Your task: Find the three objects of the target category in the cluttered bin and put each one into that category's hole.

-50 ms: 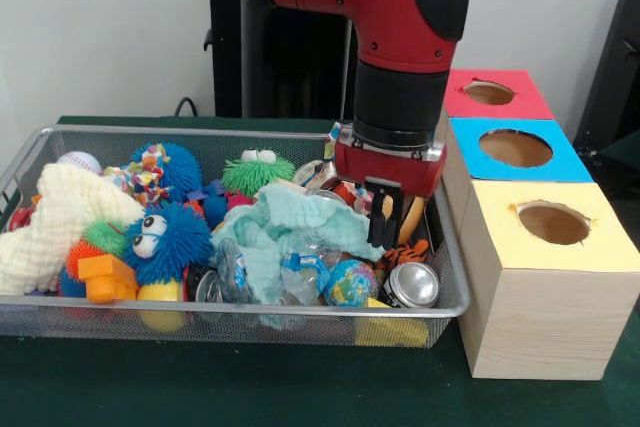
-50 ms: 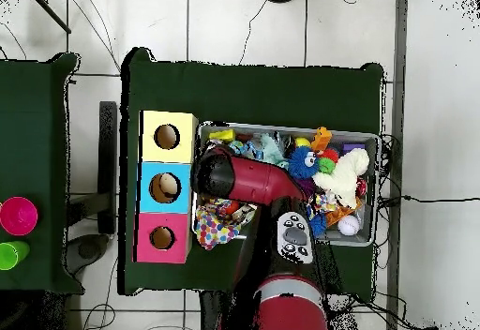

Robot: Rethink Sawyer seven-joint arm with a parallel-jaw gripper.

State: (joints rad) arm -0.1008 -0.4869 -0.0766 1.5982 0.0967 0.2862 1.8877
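Note:
My gripper [image 1: 383,239] reaches down into the right end of the wire bin [image 1: 250,309], beside the teal cloth [image 1: 290,227] and above a silver can [image 1: 412,285]. An orange-tan object [image 1: 411,217] lies right next to it, and I cannot make out whether anything is held. Beside the bin stand three boxes with holes on top: red [image 1: 525,97], blue [image 1: 565,159] and yellow [image 1: 590,247]. Seen from overhead, the arm [image 2: 246,180] covers the gripper and the bin's end near the boxes [image 2: 167,187].
The bin is packed with a blue fuzzy toy [image 1: 165,237], a green fuzzy toy [image 1: 258,172], a cream cloth [image 1: 55,222], a baseball [image 1: 78,160], an orange block [image 1: 105,277], a globe ball [image 1: 350,282] and a crumpled clear bottle [image 1: 300,277]. A pink cup [image 2: 19,216] stands on a side table.

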